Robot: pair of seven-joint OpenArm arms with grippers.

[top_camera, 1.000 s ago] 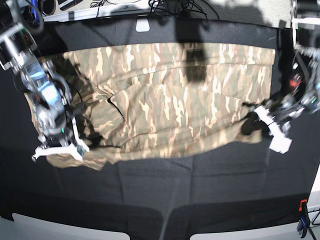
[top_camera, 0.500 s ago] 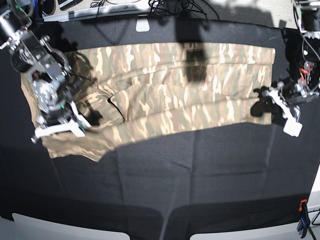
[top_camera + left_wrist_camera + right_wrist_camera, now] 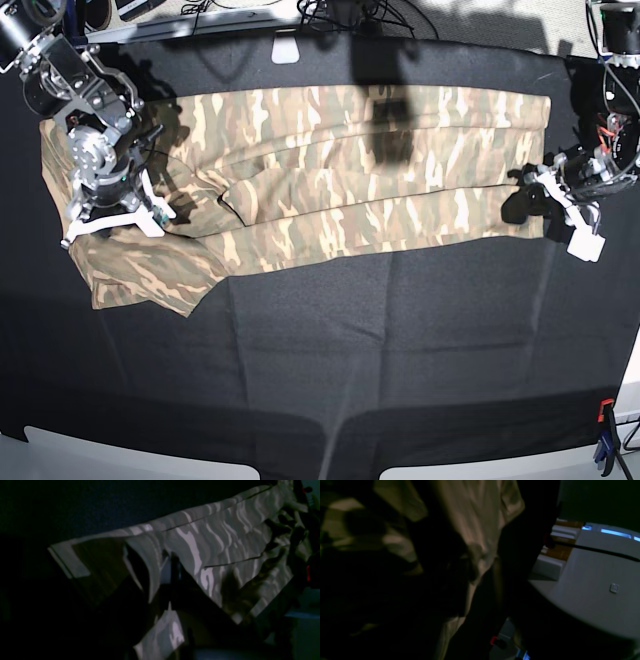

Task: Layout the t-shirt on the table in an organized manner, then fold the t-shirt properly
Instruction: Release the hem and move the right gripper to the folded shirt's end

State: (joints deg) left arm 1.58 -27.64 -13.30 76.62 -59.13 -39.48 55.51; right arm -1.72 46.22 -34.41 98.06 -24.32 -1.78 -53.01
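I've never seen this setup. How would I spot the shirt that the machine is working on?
Look at the big table covered in matte black cloth. Stretched across its far half lies a soft short-sleeved t-shirt in tan, olive and brown camouflage print, folded into a long band between the two metal arms. It is the only patterned, light-coloured fabric there; everything around it is plain black.

A small white flat tag (image 3: 285, 50) sat at the far edge, close to a bunch of black wires (image 3: 345, 12) that lay in a tangle behind it. A dark keyboard (image 3: 135, 6) showed at the top, partly cut off. A red and blue clamp (image 3: 604, 440) stood at the near corner. In the right wrist view, a pale grey floor (image 3: 592, 597) had a thin black cable (image 3: 597, 551) stretched over it, and some white and brown boxes (image 3: 557, 547) sat nearby.
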